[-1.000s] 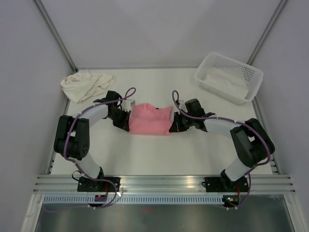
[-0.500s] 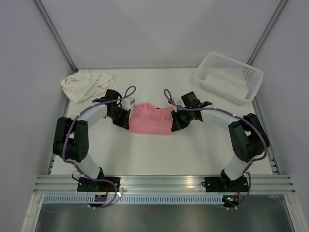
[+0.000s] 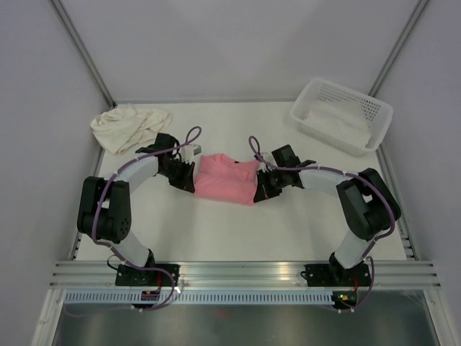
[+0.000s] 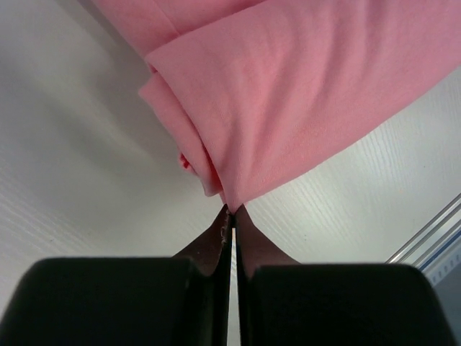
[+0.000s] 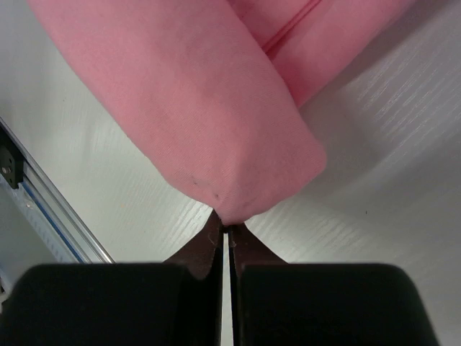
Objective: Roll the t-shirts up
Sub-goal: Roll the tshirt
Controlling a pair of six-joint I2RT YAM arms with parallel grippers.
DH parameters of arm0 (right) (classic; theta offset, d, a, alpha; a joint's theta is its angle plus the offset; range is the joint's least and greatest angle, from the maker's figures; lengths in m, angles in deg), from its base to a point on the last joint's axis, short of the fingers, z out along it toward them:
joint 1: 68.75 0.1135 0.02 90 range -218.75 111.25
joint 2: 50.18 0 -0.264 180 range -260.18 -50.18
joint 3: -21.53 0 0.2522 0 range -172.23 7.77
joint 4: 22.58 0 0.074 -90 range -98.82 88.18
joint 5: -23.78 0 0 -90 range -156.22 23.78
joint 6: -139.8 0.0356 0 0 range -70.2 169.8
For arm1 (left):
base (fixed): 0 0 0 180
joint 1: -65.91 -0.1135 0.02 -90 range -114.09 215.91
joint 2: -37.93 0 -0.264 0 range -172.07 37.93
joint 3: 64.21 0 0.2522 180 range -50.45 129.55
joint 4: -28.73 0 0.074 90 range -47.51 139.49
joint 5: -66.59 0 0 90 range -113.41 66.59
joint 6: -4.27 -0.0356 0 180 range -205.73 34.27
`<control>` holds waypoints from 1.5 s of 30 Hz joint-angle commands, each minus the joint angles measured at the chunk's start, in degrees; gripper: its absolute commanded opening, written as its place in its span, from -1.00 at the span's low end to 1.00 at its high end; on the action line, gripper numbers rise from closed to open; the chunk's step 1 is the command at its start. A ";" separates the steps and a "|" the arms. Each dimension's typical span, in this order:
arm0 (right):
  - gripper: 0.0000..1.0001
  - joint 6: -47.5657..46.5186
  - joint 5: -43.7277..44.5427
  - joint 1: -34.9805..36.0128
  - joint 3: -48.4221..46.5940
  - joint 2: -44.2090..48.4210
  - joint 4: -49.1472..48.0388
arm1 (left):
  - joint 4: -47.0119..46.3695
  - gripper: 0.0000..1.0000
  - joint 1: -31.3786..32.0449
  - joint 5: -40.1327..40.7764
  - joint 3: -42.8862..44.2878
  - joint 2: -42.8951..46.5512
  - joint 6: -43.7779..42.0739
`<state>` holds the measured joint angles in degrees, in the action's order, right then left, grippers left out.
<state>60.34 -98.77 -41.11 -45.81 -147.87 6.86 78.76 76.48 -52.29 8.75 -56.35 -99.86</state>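
Note:
The salmon-pink t-shirt (image 3: 225, 179) lies folded into a band at the middle of the table. My left gripper (image 3: 189, 180) is shut on its near left corner, and the pink cloth (image 4: 288, 108) pinches out between the fingertips (image 4: 232, 210). My right gripper (image 3: 259, 190) is shut on its near right corner, and the cloth (image 5: 194, 108) bulges just past that gripper's tips (image 5: 227, 228). The cream t-shirt (image 3: 130, 126) lies crumpled at the far left of the table, away from both grippers.
A white perforated basket (image 3: 341, 115) with white cloth in it stands at the far right corner. A metal rail (image 3: 245, 274) runs along the table's near edge, also showing in the right wrist view (image 5: 43, 216).
The right wrist has swung round and its gripper has moved slightly towards the near edge with the pink corner. The shirt's near edge has shifted a little. The left arm has barely moved.

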 commanded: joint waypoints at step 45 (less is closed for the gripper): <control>0.40 -41.30 18.84 14.63 15.00 19.74 -26.58 | -26.07 0.12 18.79 23.26 -21.32 10.17 -47.04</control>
<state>25.33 -83.58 -27.45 -27.45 -126.50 -16.09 55.44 95.30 -32.18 -12.58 -43.71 -145.02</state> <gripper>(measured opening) 0.697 0.566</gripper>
